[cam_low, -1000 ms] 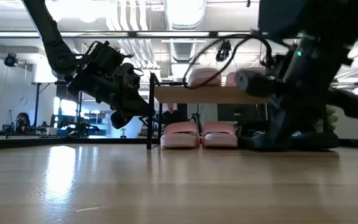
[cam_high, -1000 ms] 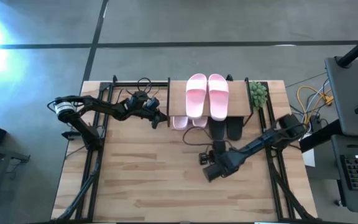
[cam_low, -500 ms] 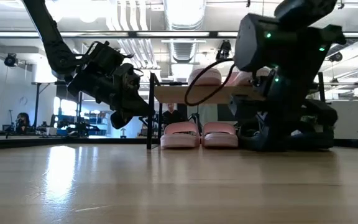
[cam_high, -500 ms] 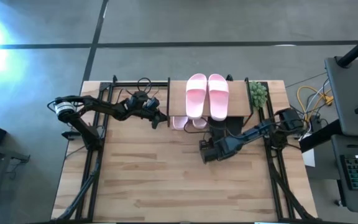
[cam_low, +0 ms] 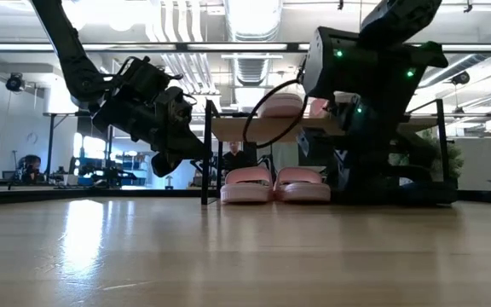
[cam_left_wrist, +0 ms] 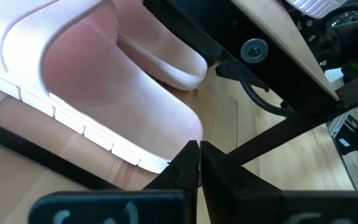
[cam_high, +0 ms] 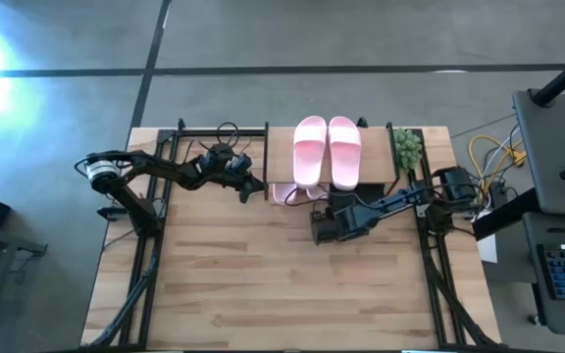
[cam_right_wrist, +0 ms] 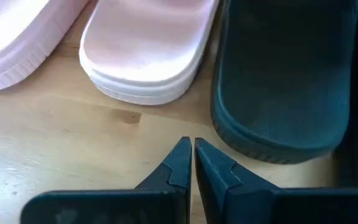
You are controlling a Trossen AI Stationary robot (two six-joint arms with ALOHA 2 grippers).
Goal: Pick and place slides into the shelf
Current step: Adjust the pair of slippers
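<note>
High: two pink slides (cam_high: 327, 150) atop shelf (cam_high: 281, 157), right gripper (cam_high: 320, 227) just in front.
Low: pink pair (cam_low: 275, 184) under the shelf.
L wrist: left gripper (cam_left_wrist: 197, 158) fingers together by a pink slide.
R wrist: fingers together, empty, black slide (cam_right_wrist: 281, 81) ahead.

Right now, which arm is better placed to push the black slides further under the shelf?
Probably the right. Its claw, shut and empty, sits directly before the near black slide under the shelf. The left claw, also shut, faces the pink slides by the shelf's left leg.
</note>
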